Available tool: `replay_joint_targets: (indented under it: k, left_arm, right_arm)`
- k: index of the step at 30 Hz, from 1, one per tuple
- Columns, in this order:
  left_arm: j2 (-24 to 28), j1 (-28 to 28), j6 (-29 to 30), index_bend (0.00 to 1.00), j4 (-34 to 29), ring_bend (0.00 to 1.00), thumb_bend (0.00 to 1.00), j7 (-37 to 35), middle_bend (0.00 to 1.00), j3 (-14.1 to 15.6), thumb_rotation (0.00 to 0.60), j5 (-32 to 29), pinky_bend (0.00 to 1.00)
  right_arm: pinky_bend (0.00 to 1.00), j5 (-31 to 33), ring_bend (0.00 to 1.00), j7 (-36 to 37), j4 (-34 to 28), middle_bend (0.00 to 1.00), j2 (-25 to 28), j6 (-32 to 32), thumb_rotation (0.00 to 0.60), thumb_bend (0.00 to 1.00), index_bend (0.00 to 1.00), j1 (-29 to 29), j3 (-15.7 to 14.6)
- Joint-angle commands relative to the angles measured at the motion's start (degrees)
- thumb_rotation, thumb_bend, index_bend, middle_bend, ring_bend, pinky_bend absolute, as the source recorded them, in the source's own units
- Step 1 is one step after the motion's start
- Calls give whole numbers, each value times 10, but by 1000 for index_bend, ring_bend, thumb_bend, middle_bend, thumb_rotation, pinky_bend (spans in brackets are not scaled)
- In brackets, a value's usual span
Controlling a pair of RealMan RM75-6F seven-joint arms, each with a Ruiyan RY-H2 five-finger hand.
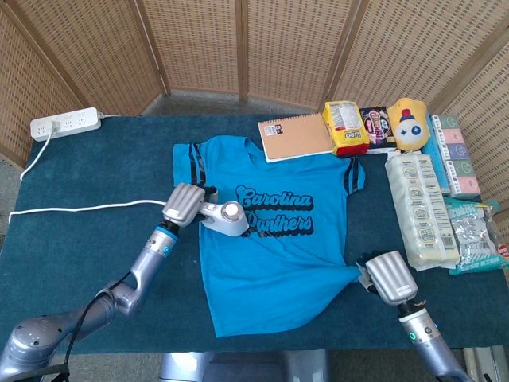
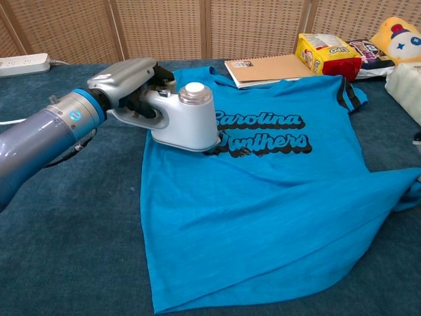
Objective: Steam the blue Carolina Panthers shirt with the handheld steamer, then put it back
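Gripping the handle of the white handheld steamer, the left hand holds it with its long axis running level from the hand toward the shirt's middle, its head resting on the blue shirt and covering the first letters of the black print; what still reads is most of "Carolina Panthers"; the shirt lies flat on the dark blue table cover, collar away from the robot, hem nearest it. At the shirt's lower corner the right hand pins or pinches bunched fabric; I cannot tell which. Beyond the steamer lie a spiral notebook and a yellow snack bag; far from the left hand sits a white power strip.
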Motion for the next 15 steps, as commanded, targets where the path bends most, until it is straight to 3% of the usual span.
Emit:
replay_joint_targets:
  k: [1, 15]
  left_arm:
    - [-13, -9, 4, 523, 13, 590, 476, 0, 668, 6, 600, 10, 662]
    - [-56, -23, 26, 523, 42, 590, 475, -13, 668, 47, 600, 58, 662]
  right_arm:
    - [781, 0, 697, 2, 2, 690, 0, 1, 600, 356, 759, -1, 0]
    - [781, -2, 698, 11, 7, 691, 2, 9, 600, 356, 759, -7, 1]
